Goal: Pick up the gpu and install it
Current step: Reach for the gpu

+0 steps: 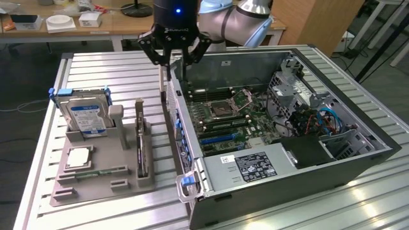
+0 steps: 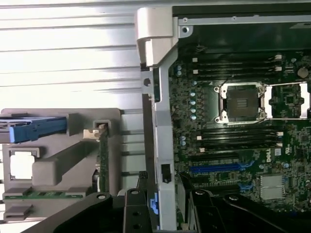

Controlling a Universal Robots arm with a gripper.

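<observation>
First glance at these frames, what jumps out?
The open PC case with its bare motherboard dominates the exterior view's right. The gripper hangs open above the case wall; the gpu stands upright in the grey tray on that view's left, near a blue-labelled hard drive.

You get the gpu [image 1: 142, 149] only edge-on in the grey holder [image 1: 102, 160], its faces hidden and its near end covered in the wrist view by the linkage of the gripper [image 1: 174, 60], while the arm [image 1: 236, 21] is cut off by the exterior view's top edge and the label on the hard drive [image 1: 86, 117] is too small to read.
</observation>
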